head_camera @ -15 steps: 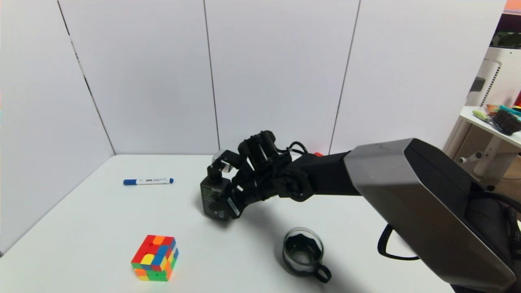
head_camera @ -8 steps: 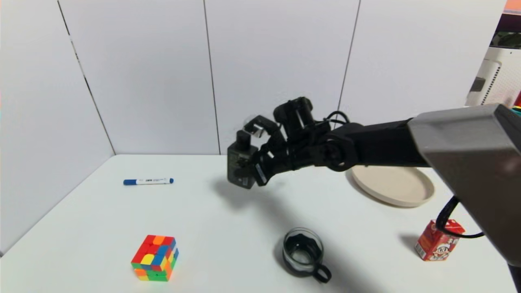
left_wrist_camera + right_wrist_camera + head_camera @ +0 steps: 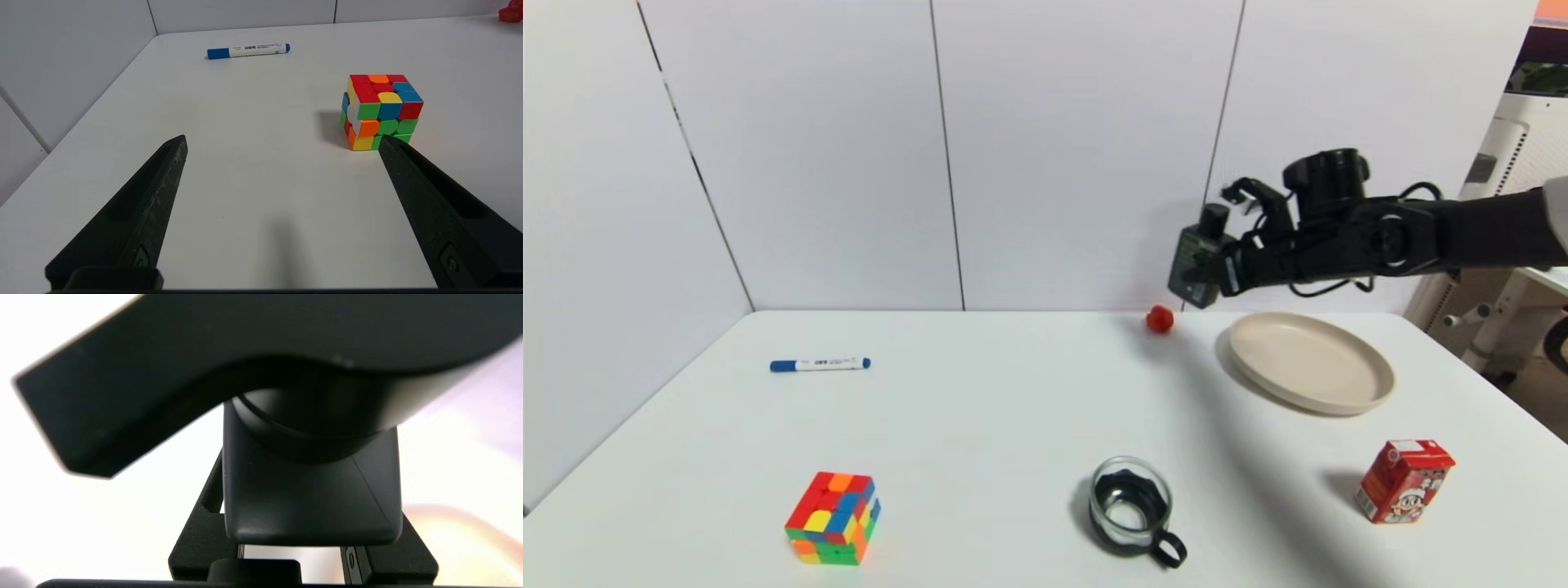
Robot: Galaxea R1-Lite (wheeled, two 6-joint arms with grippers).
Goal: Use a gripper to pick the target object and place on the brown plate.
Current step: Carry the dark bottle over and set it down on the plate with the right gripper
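Observation:
My right gripper (image 3: 1213,273) is shut on the small black bottle (image 3: 1194,265) and holds it high in the air, just left of the brown plate's far-left rim. The bottle fills the right wrist view (image 3: 310,498), clamped between the dark fingers (image 3: 196,526). The brown plate (image 3: 1311,362) lies bare on the table at the back right. My left gripper (image 3: 282,143) is open and empty, high over the table near its front left; it is not seen in the head view.
A glass cup with a black handle (image 3: 1134,510) stands at the front centre. A colourful cube (image 3: 835,529) sits front left, also in the left wrist view (image 3: 382,111). A blue marker (image 3: 820,364), a small red ball (image 3: 1160,318) and a red carton (image 3: 1405,480) lie around.
My right gripper lifted the black bottle off the table's middle and carried it up and to the right, to beside the plate. The left gripper has not visibly moved.

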